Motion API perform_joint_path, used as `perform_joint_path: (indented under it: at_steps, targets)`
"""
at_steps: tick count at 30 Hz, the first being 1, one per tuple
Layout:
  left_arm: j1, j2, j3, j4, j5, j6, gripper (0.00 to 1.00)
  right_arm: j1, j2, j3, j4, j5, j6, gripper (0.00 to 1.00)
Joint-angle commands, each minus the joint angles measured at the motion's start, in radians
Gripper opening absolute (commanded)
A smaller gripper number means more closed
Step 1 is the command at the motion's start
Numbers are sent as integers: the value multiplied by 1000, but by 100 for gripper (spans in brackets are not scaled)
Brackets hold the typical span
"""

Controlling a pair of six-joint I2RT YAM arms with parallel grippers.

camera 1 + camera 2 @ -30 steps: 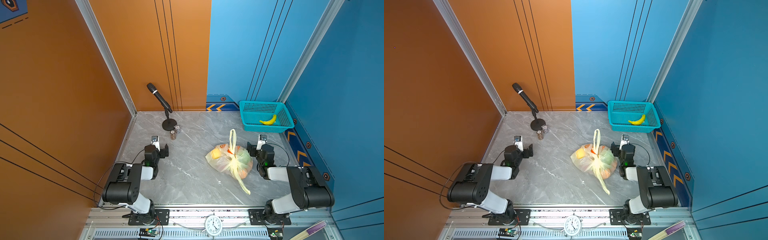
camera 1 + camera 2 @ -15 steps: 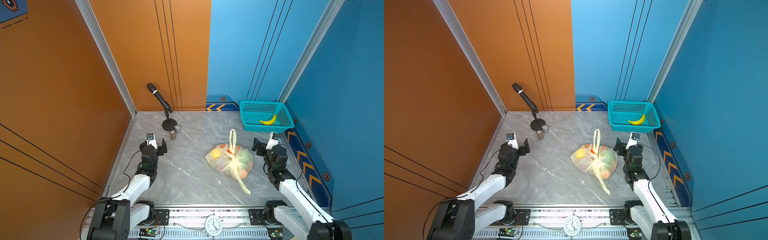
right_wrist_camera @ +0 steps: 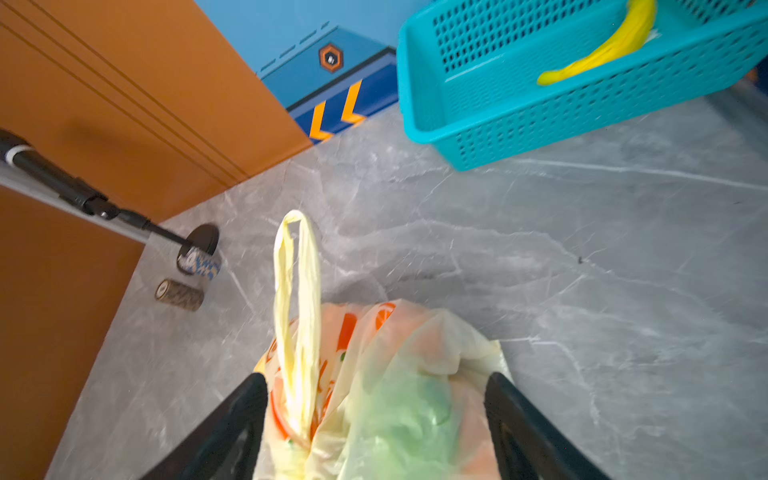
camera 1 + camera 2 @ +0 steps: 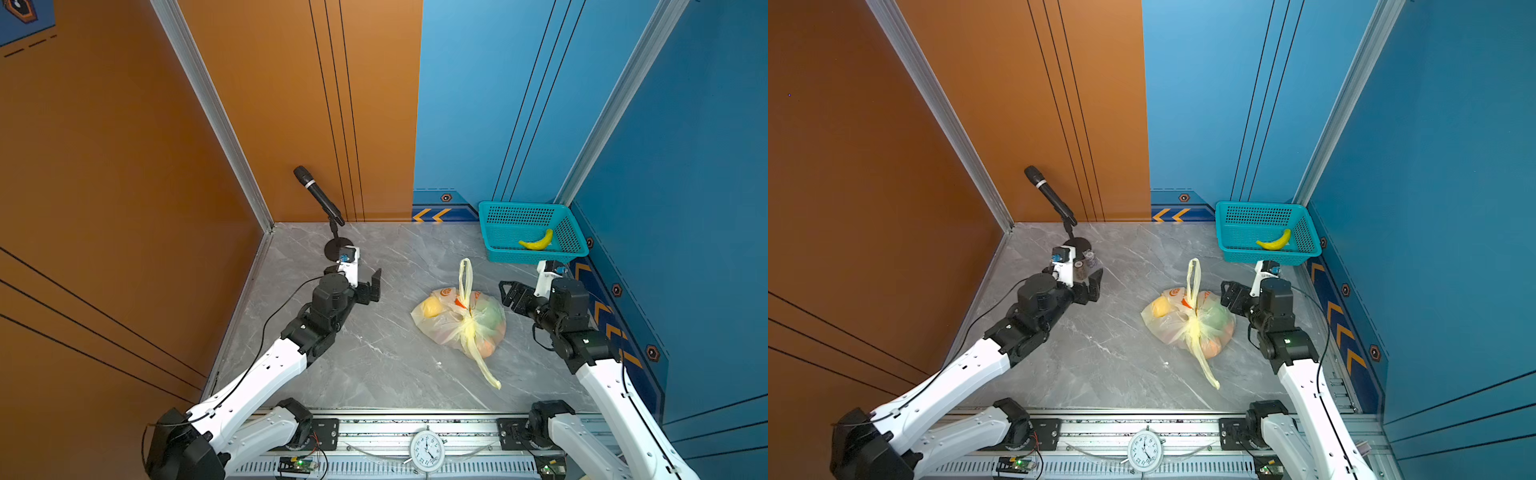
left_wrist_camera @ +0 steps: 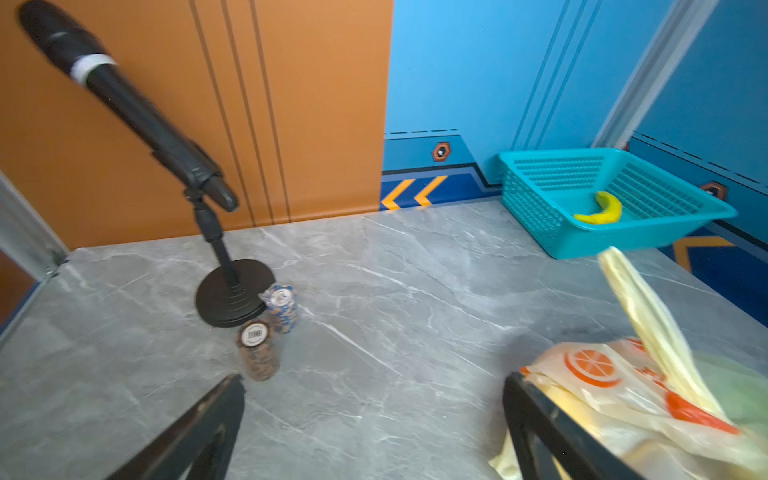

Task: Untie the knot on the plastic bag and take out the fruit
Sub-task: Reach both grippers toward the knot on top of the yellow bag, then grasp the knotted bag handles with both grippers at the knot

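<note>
Both arms reach forward high over the surface (image 4: 374, 365). Left tool (image 4: 373, 287) gapes wide, well apart from the bag (image 4: 444, 332) mid-surface; right tool (image 4: 508, 294), jaws apart too, sits just beside it (knot (image 4: 468, 322) tied).

Pale yellow plastic bag (image 4: 441, 332) slumped on marble table (image 4: 374, 374), knot (image 4: 468, 323) tied — fruit (image 4: 431, 308) showing through inside

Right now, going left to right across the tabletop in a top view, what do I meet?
The microphone, left claw, plastic bag, right claw, banana.
</note>
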Motion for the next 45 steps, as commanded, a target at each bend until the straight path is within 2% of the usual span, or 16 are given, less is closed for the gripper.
perform_joint_path:
  at_steps: [1, 4, 9, 13, 19, 25, 34, 35, 38, 42, 45]
  targets:
    - [-86, 53, 62, -68, 28, 1, 97, 35, 55, 66, -163, -108, 34, 81]
    - [-175, 115, 100, -63, 41, 19, 98, 92, 104, 79, -181, -107, 42, 79]
    - [-274, 227, 147, -59, 99, 52, 98, 170, 171, 65, -187, -61, 40, 74]
    - [-328, 312, 163, -18, 153, 54, 100, 190, 192, 28, -158, -24, 55, 64]
    - [-358, 429, 193, 36, 233, 11, 98, 198, 200, -12, -133, 5, 58, 55]
    - [-395, 521, 216, 108, 287, 60, 91, 212, 223, -19, -137, 40, 39, 43]
    - [-408, 629, 288, 114, 279, 76, 87, 240, 249, -22, -127, 17, 38, 25]
    - [-408, 640, 295, 114, 282, 75, 84, 241, 249, -21, -125, 18, 38, 24]
    - [-409, 667, 306, 115, 294, 78, 81, 245, 248, -19, -124, 16, 41, 18]
    - [-410, 688, 315, 101, 289, 84, 69, 249, 246, -23, -114, 13, 45, 12]
    - [-409, 695, 315, 82, 308, 88, 64, 250, 240, -27, -110, 25, 45, 9]
